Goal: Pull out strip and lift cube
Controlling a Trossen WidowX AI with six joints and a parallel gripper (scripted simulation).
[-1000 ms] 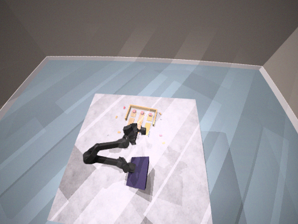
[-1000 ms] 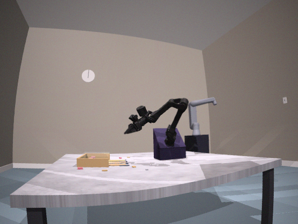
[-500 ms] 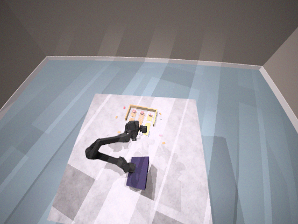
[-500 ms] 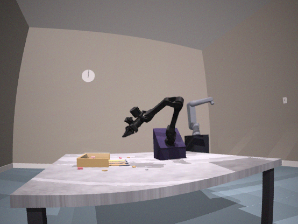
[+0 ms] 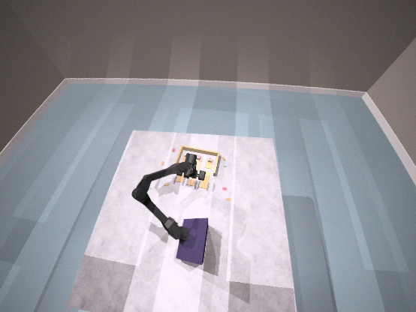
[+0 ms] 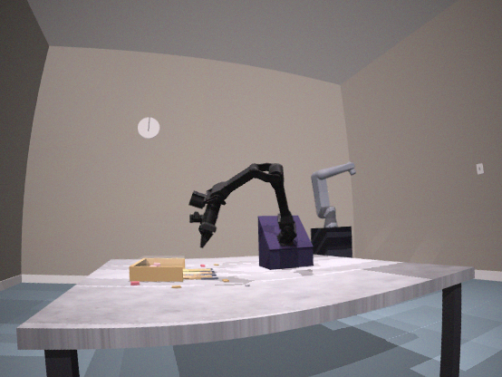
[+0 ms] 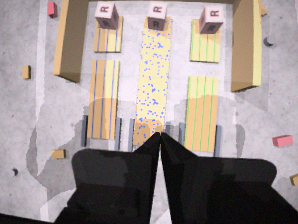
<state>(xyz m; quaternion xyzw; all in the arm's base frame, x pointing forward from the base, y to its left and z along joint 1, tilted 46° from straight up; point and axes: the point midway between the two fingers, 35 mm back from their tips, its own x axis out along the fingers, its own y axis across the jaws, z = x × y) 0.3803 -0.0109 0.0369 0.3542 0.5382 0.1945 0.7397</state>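
Black gripper (image 7: 160, 134) is clenched on nothing, its tips meeting above the near end of the dotted middle strip (image 7: 153, 82). That strip runs unbroken to a labelled cube (image 7: 157, 16) at its far end, inside the wooden tray (image 7: 69, 40). Striped strips on the left (image 7: 103, 98) and right (image 7: 202, 112) are split by gaps.

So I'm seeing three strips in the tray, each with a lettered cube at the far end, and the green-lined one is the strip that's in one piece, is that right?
Not quite. The green-lined strip is split by a gap, as is the blue-lined strip. The one in one piece is the blue-dotted middle strip, as the wrist view shows. The rest holds: three strips in the tray, each with a lettered cube at the far end.
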